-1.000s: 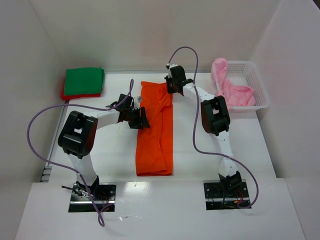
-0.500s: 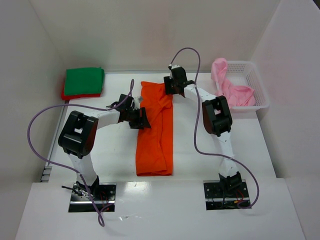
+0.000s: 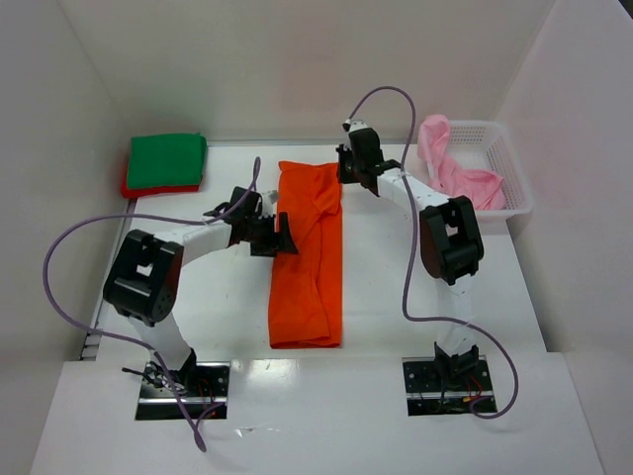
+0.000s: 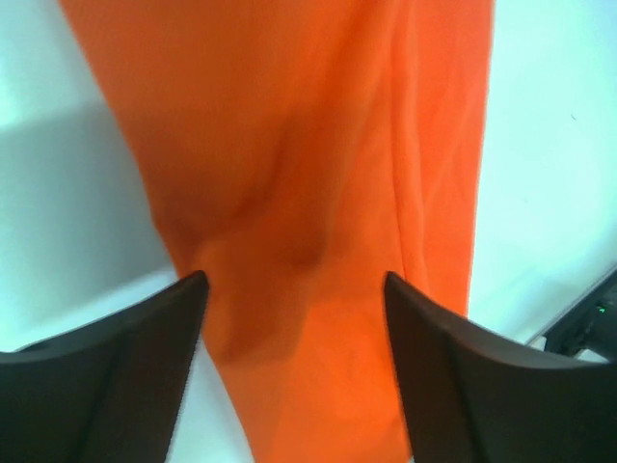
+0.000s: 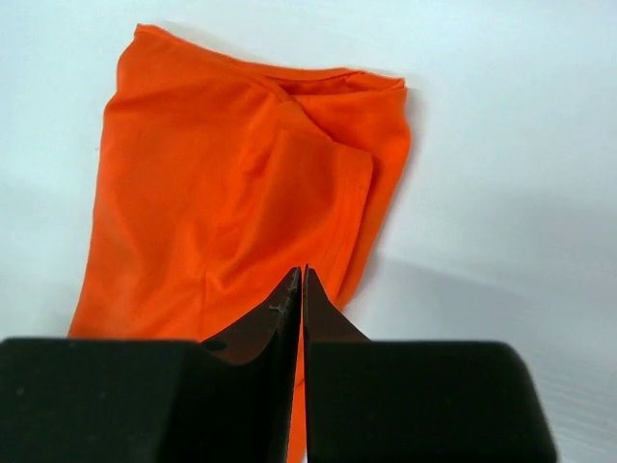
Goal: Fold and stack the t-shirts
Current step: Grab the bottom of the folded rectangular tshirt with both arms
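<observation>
item 1: orange t-shirt (image 3: 307, 262). folded lengthwise into a long narrow strip, lying flat at the centre of the white worktop (image 3: 198, 297) and running from near edge to far edge. the far end is creased and bunched, with one corner turned over; the near end is squared off.

item 2: green t-shirt (image 3: 166, 160). folded into a neat rectangle at the far left corner of the worktop, resting on top of item 3.

item 3: red t-shirt (image 3: 129, 185). folded, under the green one; only its left and near edges show.

item 4: pale pink t-shirt (image 3: 460, 183). unfolded and crumpled in the white lattice basket (image 3: 516, 173) at the far right, with one part draped up over the far rim.

item 5: left gripper (image 3: 282, 236). at the left edge of the orange strip, in its far half. jaws wide apart and gripping nothing; in the left wrist view the orange cloth spans the gap beneath them. whether the fingertips touch the cloth cannot be told.

item 6: right gripper (image 3: 364, 180). just beside the far right corner of the orange strip. jaws pressed together, a hairline slit between them, no cloth seen pinched; in the right wrist view the bunched far end of the shirt lies past the tips.
</observation>
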`<control>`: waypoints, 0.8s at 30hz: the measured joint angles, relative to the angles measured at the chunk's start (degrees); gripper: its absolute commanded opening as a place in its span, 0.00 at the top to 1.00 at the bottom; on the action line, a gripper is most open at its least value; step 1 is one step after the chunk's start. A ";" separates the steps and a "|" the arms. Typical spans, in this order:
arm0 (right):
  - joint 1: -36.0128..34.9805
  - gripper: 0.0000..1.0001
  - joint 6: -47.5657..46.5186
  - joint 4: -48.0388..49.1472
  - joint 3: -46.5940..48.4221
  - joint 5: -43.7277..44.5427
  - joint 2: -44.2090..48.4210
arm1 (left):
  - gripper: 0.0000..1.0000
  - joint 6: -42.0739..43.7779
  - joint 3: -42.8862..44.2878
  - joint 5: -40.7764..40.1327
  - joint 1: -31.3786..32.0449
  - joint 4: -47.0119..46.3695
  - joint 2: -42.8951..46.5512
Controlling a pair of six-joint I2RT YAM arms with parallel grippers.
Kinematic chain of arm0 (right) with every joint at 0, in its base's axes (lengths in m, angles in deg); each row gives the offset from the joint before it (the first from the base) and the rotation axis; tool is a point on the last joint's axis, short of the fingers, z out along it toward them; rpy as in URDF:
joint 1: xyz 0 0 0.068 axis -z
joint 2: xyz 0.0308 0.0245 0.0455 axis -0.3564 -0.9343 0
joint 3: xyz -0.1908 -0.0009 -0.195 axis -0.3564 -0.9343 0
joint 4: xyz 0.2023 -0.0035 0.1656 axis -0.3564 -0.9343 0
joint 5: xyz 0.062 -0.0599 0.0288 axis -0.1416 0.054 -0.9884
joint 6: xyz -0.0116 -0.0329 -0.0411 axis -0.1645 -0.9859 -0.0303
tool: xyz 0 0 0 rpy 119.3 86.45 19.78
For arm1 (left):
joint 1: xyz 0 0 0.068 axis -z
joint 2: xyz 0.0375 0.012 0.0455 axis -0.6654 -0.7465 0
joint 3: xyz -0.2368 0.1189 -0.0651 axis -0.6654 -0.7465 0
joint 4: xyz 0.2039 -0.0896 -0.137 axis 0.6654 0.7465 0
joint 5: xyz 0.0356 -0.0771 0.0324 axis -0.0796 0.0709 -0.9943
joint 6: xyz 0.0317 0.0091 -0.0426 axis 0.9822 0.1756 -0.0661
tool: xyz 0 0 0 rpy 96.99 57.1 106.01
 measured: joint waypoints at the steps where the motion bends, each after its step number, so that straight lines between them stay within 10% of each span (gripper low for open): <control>1: 0.00 0.94 0.24 0.24 -0.74 -0.46 0.44 | 0.15 0.00 -0.63 -0.28 0.00 0.57 1.62; 12: -0.46 0.80 3.26 0.52 -15.32 -5.27 8.52 | 0.12 -1.64 -2.78 -1.88 5.66 4.83 15.82; 24: -4.33 0.08 15.98 -0.74 -41.03 -7.98 32.81 | 0.05 -13.49 -19.12 -7.87 7.19 8.90 34.45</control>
